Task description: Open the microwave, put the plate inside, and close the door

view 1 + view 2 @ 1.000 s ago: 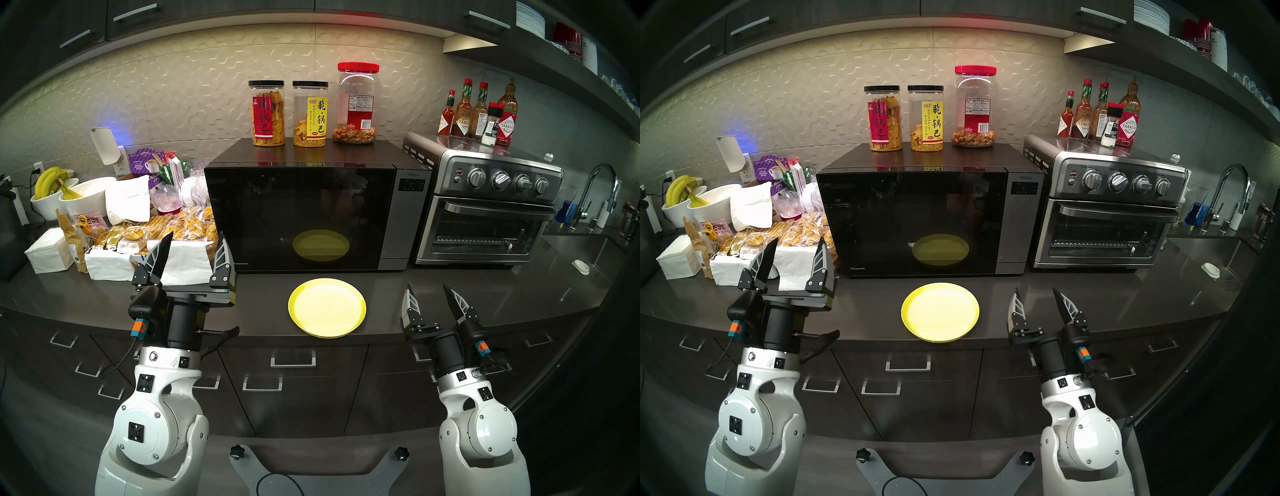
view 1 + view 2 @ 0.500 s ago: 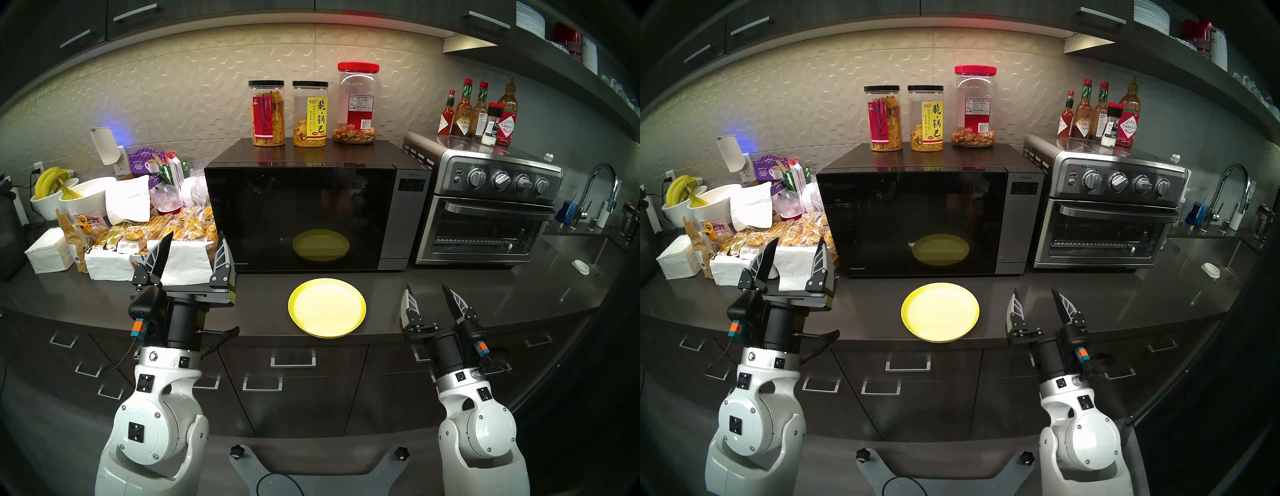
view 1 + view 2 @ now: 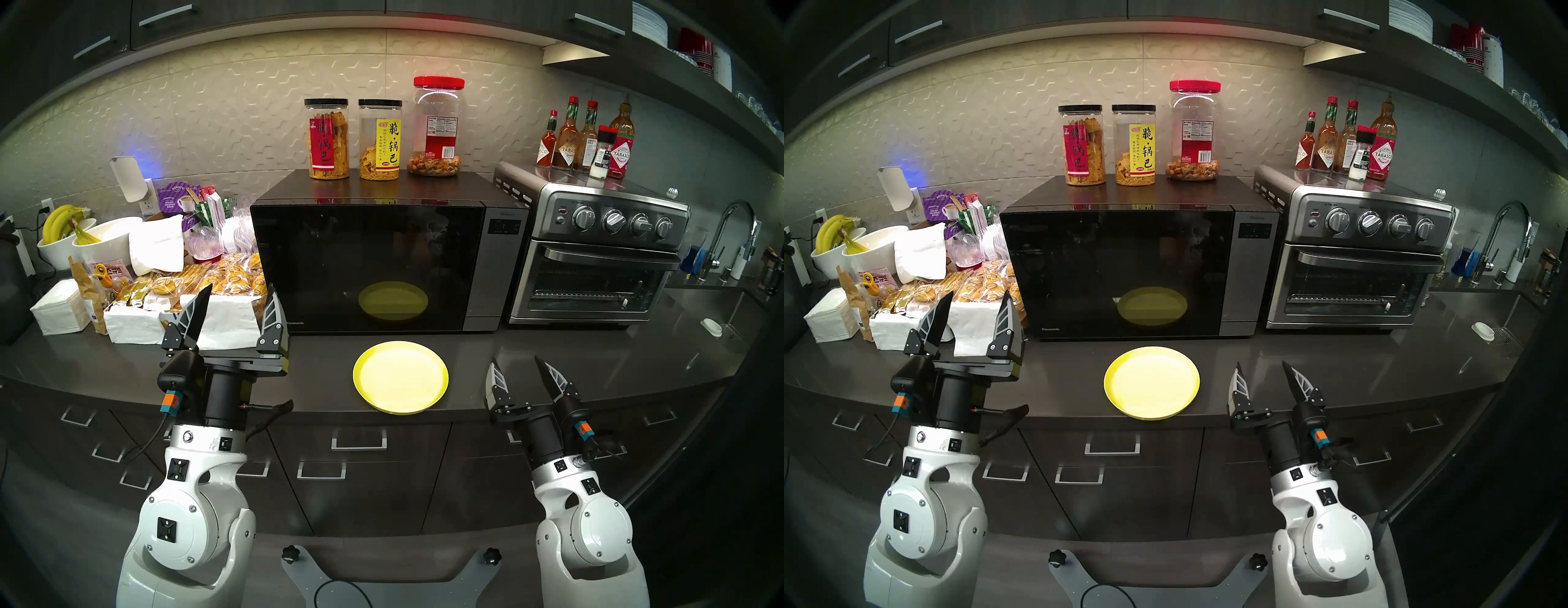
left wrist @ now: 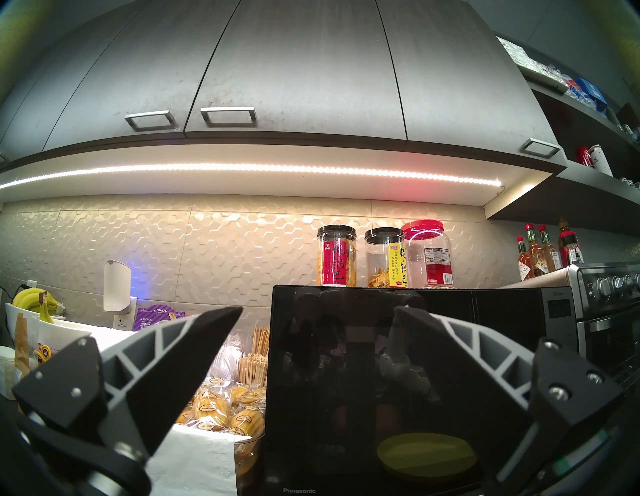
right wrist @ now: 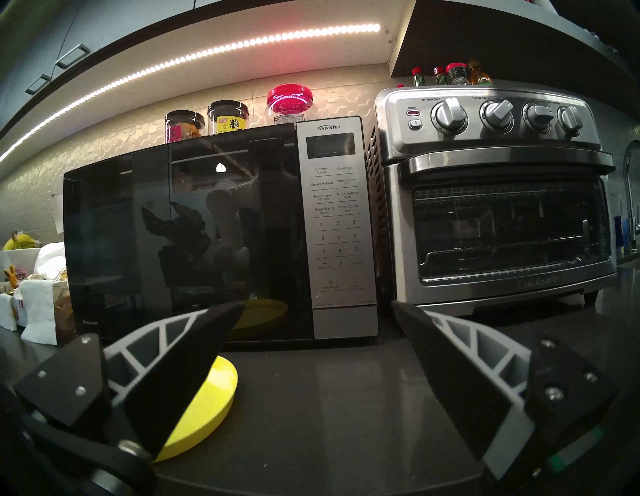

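The microwave stands shut behind the plate on the bench. Both claws gape empty; the left claw is nearer the door.

"Panasonic" on door; "INVERTER", "Popcorn", digits on panel; "TABASCO" on bottles.

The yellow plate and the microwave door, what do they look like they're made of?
The plate looks like plastic: uniform bright yellow, a soft matte sheen, a low moulded rim. The microwave door looks like glossy dark glass: it mirrors the plate like a dim yellow oval. Neither material is certain from looks alone.
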`<state>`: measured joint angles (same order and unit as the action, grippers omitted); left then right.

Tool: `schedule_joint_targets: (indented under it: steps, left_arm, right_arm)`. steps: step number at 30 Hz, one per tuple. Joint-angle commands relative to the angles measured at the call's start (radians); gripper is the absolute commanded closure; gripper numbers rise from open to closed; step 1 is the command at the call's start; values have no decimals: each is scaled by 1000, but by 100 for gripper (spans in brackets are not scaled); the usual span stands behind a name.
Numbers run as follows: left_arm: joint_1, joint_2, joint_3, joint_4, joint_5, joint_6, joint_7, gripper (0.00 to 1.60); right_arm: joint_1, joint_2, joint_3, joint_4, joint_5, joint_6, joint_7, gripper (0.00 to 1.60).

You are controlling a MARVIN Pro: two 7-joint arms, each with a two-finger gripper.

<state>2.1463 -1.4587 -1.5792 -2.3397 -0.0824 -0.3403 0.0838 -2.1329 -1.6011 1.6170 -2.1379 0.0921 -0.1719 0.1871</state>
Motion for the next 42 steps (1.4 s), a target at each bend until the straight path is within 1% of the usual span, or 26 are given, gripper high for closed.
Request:
schedule_joint_targets:
  steps: [1,8,12,17,29,33,37,42]
  left_arm:
    - [2,-1,-1,-18,1,-2,2,0]
    - [2,-1,-1,-18,1,-2,2,0]
    - [2,-1,-1,-18,1,-2,2,0]
    - [2,-1,-1,-18,1,-2,2,0]
    - [2,-2,-1,-18,1,-2,1,0]
    - [2,-2,-1,-18,1,-2,1,0]
    - [2,-2,-1,-18,1,-2,1,0]
    - [2,-2,-1,-18,1,-2,1,0]
  right_arm:
    - [-3,8,-4,-53,10,13,16,0]
    - [-35,20,-18,-102,13,38,44,0]
    - [-50,28,-28,-129,14,75,56,0]
    - [-56,37,-33,-167,33,170,72,0]
    - [-38,38,-61,-217,13,296,62,0]
    - [-23,44,-70,-238,11,363,66,0]
    - [-10,49,-78,-251,-10,412,59,0]
    - [8,51,-108,-260,-44,466,49,0]
